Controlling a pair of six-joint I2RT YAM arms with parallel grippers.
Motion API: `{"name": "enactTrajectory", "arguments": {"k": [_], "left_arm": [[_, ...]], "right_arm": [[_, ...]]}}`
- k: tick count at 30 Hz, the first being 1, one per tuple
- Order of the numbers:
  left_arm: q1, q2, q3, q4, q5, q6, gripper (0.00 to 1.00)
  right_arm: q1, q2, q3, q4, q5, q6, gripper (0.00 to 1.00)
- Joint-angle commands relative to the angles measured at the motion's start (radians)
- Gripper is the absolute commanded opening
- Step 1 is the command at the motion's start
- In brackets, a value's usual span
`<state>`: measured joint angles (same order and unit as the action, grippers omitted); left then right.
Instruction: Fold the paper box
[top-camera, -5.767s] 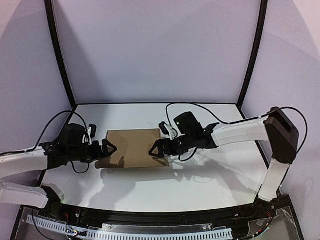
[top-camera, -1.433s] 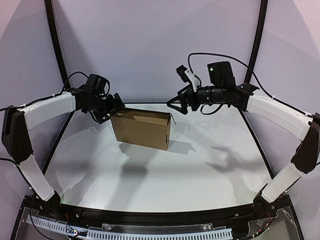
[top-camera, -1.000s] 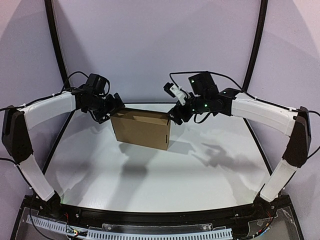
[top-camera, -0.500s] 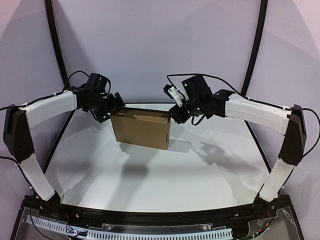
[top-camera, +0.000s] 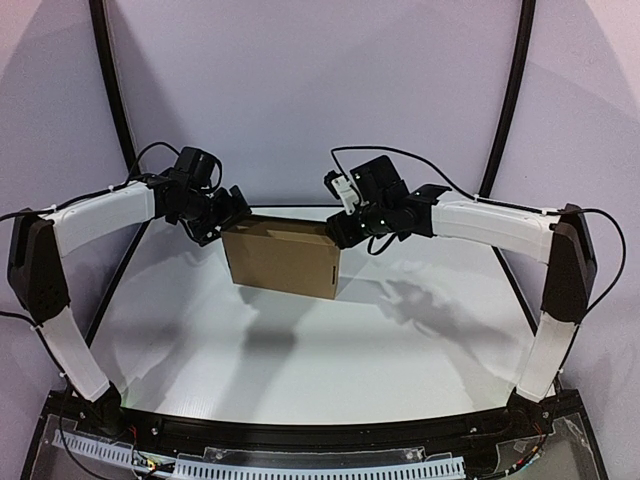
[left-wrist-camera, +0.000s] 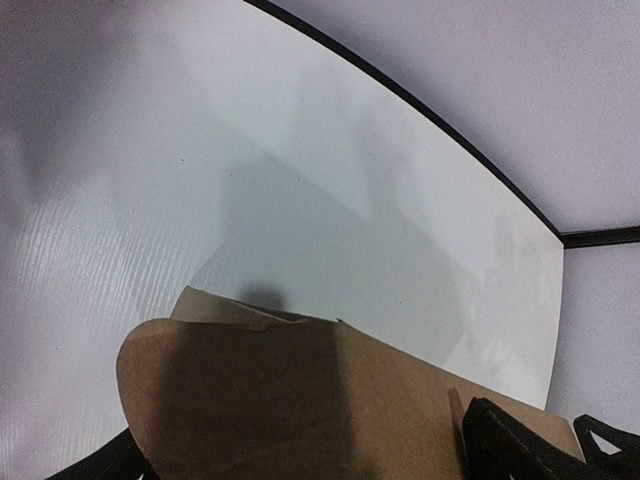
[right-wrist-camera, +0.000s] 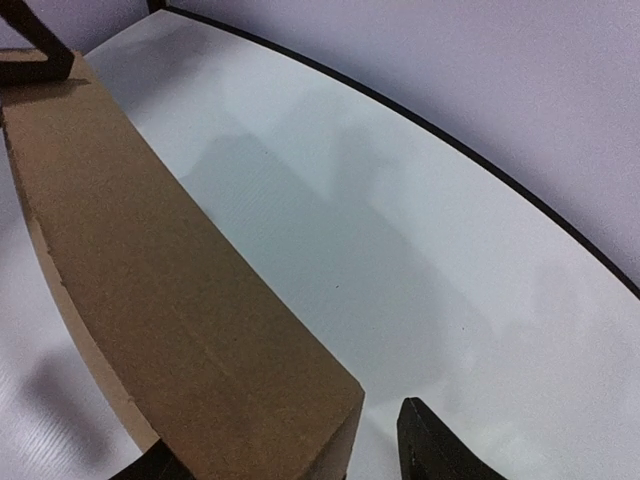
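1. Partly hidden behind the paper box's (top-camera: 283, 258) left end, the left gripper (top-camera: 228, 210) clamps the cardboard.
2. The right gripper (top-camera: 340, 228) straddles the box's right end; whether it is gripping cannot be told, since its fingertips are cut off.
3. The white table (top-camera: 300, 370) lies below the raised box, and lilac walls (top-camera: 320, 100) stand behind it.

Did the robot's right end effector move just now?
Yes. The right end effector has shifted left and down, away from the black corner post, up to the right end of the cardboard box.
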<state>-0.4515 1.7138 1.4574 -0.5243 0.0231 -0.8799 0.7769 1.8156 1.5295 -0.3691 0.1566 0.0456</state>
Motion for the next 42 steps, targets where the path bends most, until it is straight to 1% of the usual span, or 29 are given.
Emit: {"name": "enactTrajectory", "arguments": {"k": [1, 5, 7, 9, 15, 19, 20, 22, 23, 25, 27, 28, 30, 31, 33, 37, 40, 42], "left_arm": [[0.001, -0.003, 0.017, -0.034, 0.015, 0.024, 0.99], [0.002, -0.034, 0.023, -0.055, -0.004, 0.076, 0.99], [0.001, -0.076, 0.034, -0.095, -0.033, 0.125, 0.99], [0.0, -0.118, 0.038, -0.137, -0.093, 0.211, 0.99], [0.001, -0.231, 0.038, -0.284, -0.179, 0.4, 0.99], [0.001, -0.273, 0.033, -0.334, -0.18, 0.45, 0.99], [0.001, -0.291, 0.021, -0.334, -0.147, 0.47, 0.99], [0.001, -0.324, 0.0, -0.318, -0.117, 0.51, 0.99], [0.002, -0.343, -0.034, -0.294, -0.083, 0.592, 0.99], [0.002, -0.36, -0.056, -0.248, -0.071, 0.645, 0.99], [0.007, -0.345, -0.043, -0.219, -0.062, 0.708, 0.99], [0.018, -0.317, -0.031, -0.217, -0.039, 0.719, 0.99], [0.048, -0.244, 0.025, -0.223, 0.054, 0.769, 0.98], [0.048, -0.244, 0.04, -0.226, 0.068, 0.782, 0.98], [0.07, -0.168, 0.087, -0.259, 0.109, 0.819, 0.93], [0.089, -0.077, 0.189, -0.322, 0.097, 0.866, 0.89], [0.096, -0.038, 0.226, -0.337, 0.106, 0.894, 0.84], [0.097, -0.012, 0.248, -0.348, 0.116, 0.9, 0.72]], "right_arm": [[0.005, 0.043, -0.005, -0.06, 0.033, 0.017, 0.58], [-0.007, 0.055, -0.007, -0.086, 0.037, 0.029, 0.54], [-0.02, 0.056, 0.009, -0.096, 0.018, 0.038, 0.52], [-0.036, 0.059, 0.035, -0.109, -0.008, 0.039, 0.52], [-0.054, 0.087, 0.121, -0.154, -0.08, 0.032, 0.52], [-0.055, 0.122, 0.162, -0.176, -0.129, 0.031, 0.51], [-0.054, 0.128, 0.17, -0.18, -0.136, 0.035, 0.5], [-0.054, 0.129, 0.173, -0.184, -0.142, 0.038, 0.5], [-0.054, 0.125, 0.17, -0.181, -0.152, 0.039, 0.49], [-0.054, 0.121, 0.167, -0.179, -0.154, 0.038, 0.49], [-0.054, 0.114, 0.17, -0.183, -0.154, 0.028, 0.49], [-0.054, 0.111, 0.172, -0.185, -0.154, 0.02, 0.49], [-0.054, 0.105, 0.183, -0.193, -0.154, 0.008, 0.49], [-0.054, 0.104, 0.184, -0.193, -0.154, 0.007, 0.49], [-0.055, 0.103, 0.193, -0.198, -0.154, 0.002, 0.49], [-0.056, 0.112, 0.206, -0.208, -0.187, 0.0, 0.49], [-0.055, 0.12, 0.213, -0.212, -0.192, -0.006, 0.49], [-0.054, 0.126, 0.221, -0.22, -0.191, -0.007, 0.49]]}}
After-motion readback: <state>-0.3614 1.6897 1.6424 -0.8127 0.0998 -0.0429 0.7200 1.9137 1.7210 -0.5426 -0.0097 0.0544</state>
